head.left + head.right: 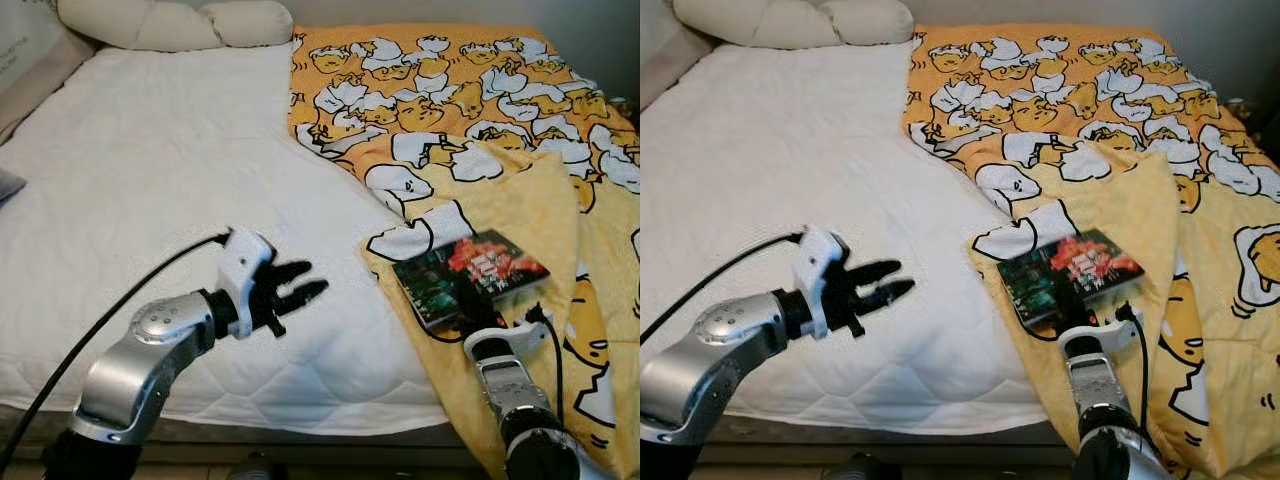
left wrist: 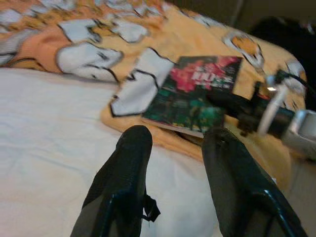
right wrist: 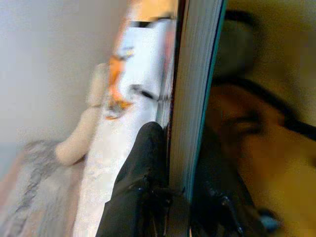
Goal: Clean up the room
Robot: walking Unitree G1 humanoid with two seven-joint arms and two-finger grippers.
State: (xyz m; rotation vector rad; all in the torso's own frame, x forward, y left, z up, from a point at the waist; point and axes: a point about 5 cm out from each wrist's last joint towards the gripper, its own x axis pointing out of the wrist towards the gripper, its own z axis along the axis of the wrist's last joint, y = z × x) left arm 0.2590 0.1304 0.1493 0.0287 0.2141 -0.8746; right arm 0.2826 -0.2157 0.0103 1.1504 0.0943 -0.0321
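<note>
Right gripper (image 1: pixel 478 308): nearest, clamped on book's near edge.
Bed (image 1: pixel 150 200): white mattress bare.
Blanket (image 1: pixel 480 110): yellow, rumpled, unspread.
Left gripper (image 1: pixel 298 285): fingers parted, empty, over mattress.
Book (image 1: pixel 470 275): held just above blanket, not yet removed.
Progress: early, judging by this.

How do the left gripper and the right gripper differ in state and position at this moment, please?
The left gripper has its jaws open and holds nothing; the right gripper has its jaws shut on the book. The left hovers over the white mattress; the right is at the yellow blanket. Both reach toward the bed.
</note>
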